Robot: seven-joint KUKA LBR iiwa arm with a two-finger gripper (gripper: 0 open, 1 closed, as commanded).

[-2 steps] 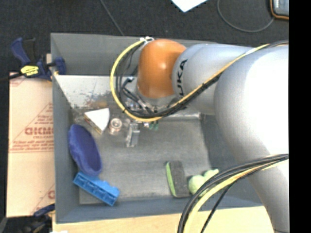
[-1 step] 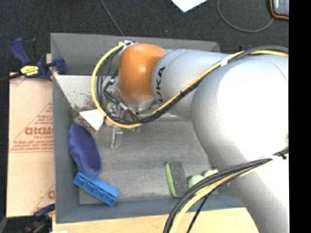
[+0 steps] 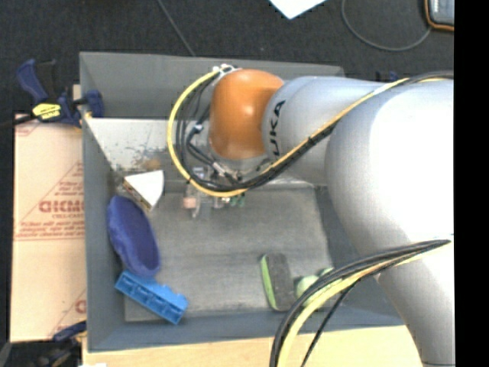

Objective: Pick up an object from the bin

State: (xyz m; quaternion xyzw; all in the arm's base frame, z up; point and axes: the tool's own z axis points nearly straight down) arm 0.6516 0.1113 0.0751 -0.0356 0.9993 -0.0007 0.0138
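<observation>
grey metal bin [image 3: 93, 243], seen from above. arm [image 3: 367, 151] entering from the right, covering the bin's right side and far right corner. orange cover [image 3: 241, 121] on the wrist, ringed by yellow and black cables [image 3: 177, 128]. gripper [image 3: 197, 202] below the wrist, low over bare floor in the far left part of the bin; spread or pressed together cannot be told, most of it hidden under wrist and cables. nothing seen in its grasp.

nearest thing: white wedge [image 3: 147, 186], just left of the gripper, close to the sloping far left wall, apart from the gripper. near side of the wedge: dark blue oval pouch [image 3: 131, 235] along the left wall. at the near left corner: bright blue ribbed block [image 3: 151, 297], touching or just beside the pouch's near end. well apart, near right: grey sponge with green edge [image 3: 275, 281], and beside it a pale green thing [image 3: 307, 284], partly hidden by the arm and its cable. middle of the floor bare.
</observation>
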